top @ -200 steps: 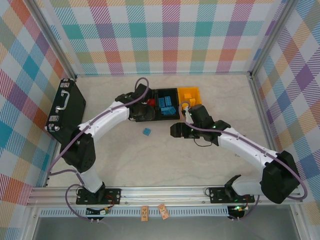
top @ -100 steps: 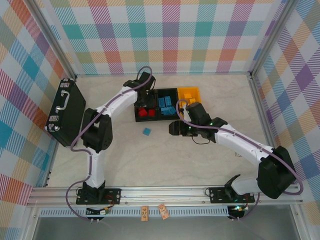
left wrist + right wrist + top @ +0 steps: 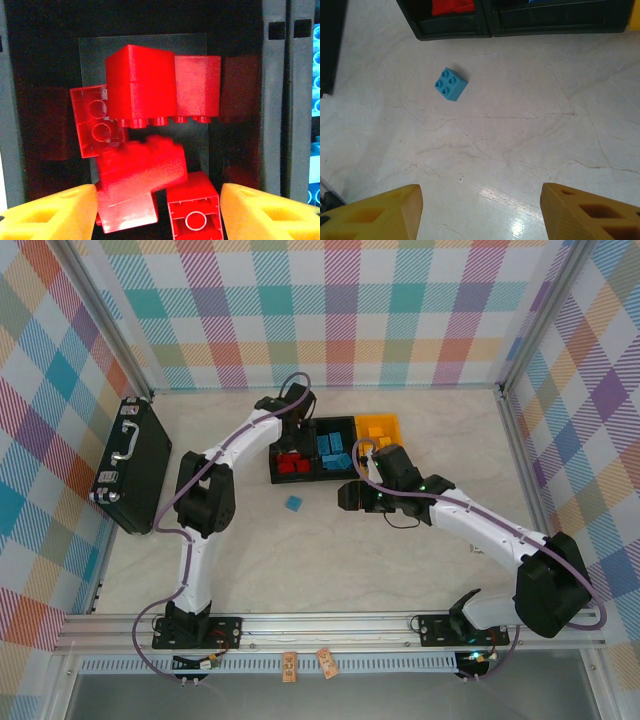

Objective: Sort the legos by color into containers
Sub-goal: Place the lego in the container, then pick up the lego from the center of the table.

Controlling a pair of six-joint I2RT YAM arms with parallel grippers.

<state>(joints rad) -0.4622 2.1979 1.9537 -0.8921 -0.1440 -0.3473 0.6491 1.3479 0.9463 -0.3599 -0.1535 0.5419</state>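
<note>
My left gripper (image 3: 290, 437) hangs open over the left black bin (image 3: 274, 472). In the left wrist view, several red legos (image 3: 145, 85) lie in that bin between my yellow fingers (image 3: 55, 212); one red brick (image 3: 142, 167) is blurred, and nothing is held. Blue legos (image 3: 333, 451) fill the middle black bin, and yellow-orange ones (image 3: 372, 436) sit in the yellow-orange bin (image 3: 390, 421). One blue lego (image 3: 294, 503) lies studs-up on the table; the same blue lego (image 3: 450, 83) is well ahead of my open, empty right gripper (image 3: 480, 212), which hovers to the brick's right (image 3: 344, 497).
A flat black case with a metal handle (image 3: 130, 462) lies at the table's left edge. Metal frame rails and plaid walls enclose the marble-look tabletop (image 3: 330, 560). The bins' front walls (image 3: 455, 27) run along the top of the right wrist view.
My left arm has swung down and round over the left bin, and the red brick it carried is now in that bin. The right gripper has shifted only slightly.
</note>
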